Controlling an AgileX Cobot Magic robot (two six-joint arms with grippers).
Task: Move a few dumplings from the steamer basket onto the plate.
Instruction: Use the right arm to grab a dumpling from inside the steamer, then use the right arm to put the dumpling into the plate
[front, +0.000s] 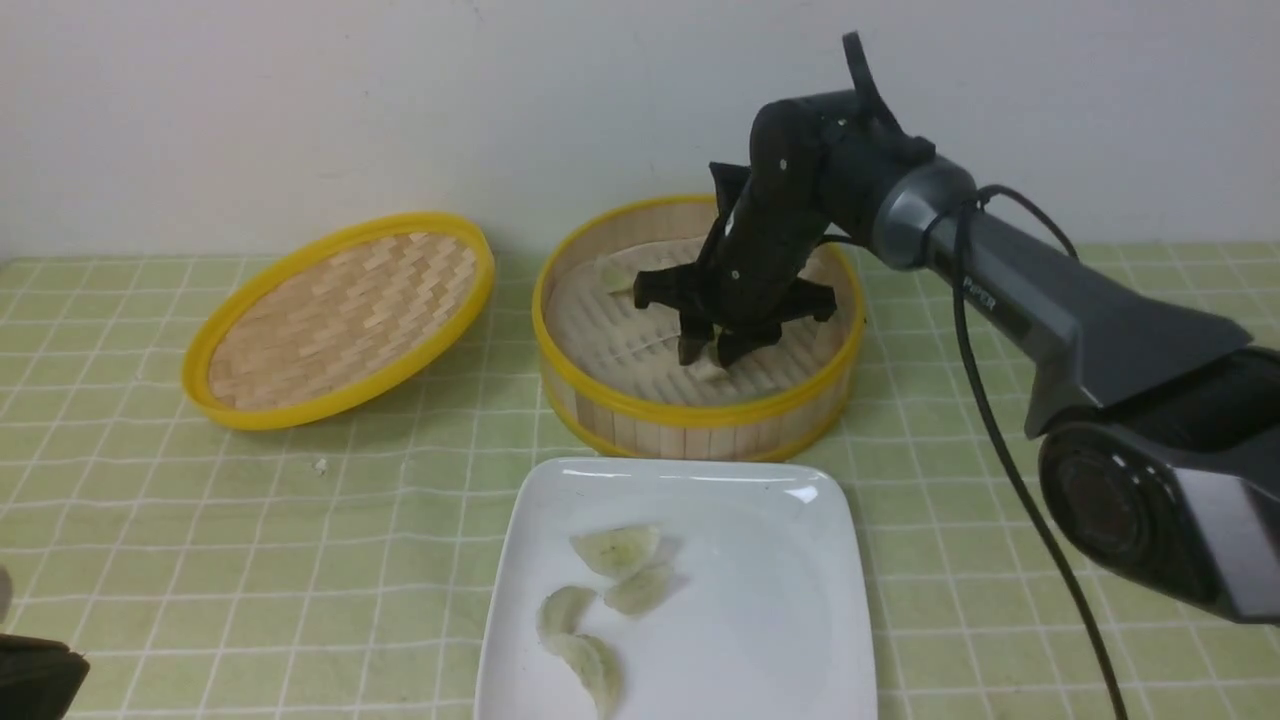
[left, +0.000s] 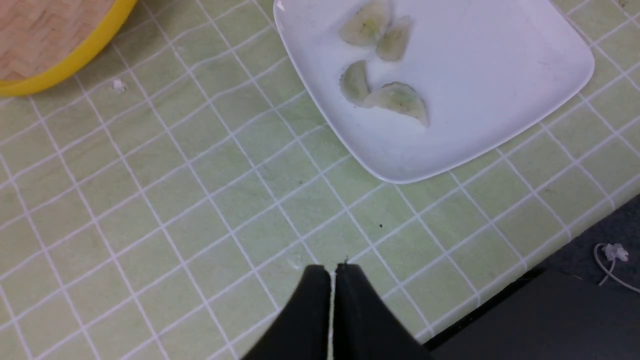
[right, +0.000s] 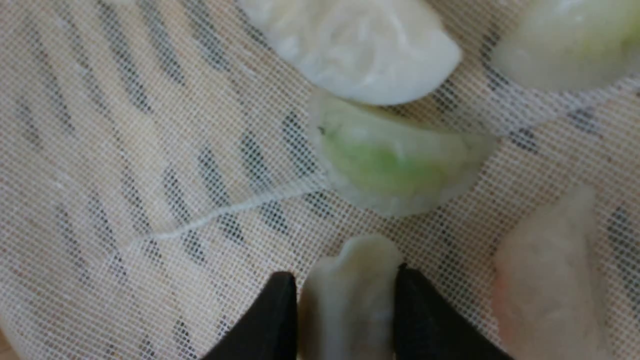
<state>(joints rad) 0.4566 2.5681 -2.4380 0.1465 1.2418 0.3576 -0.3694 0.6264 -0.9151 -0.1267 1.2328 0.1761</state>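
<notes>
The steamer basket (front: 690, 412) stands at the middle back. My right gripper (front: 715, 355) reaches down into it and is closing on a pale dumpling (right: 350, 300), both fingertips against its sides, low over the mesh liner (right: 125, 150). Around it lie a green-filled dumpling (right: 395, 160), a white one (right: 360, 45) and a pinkish one (right: 545, 285). The white plate (front: 760, 600) in front holds several dumplings (front: 615, 548), also seen in the left wrist view (left: 397, 97). My left gripper (left: 332, 270) is shut and empty above the tablecloth, apart from the plate (left: 500, 75).
The woven bamboo lid (front: 340, 320) with a yellow rim lies tilted to the left of the steamer. A green checked tablecloth (front: 250, 560) covers the table. The table's front edge (left: 500, 295) runs close to my left gripper. A white wall stands behind.
</notes>
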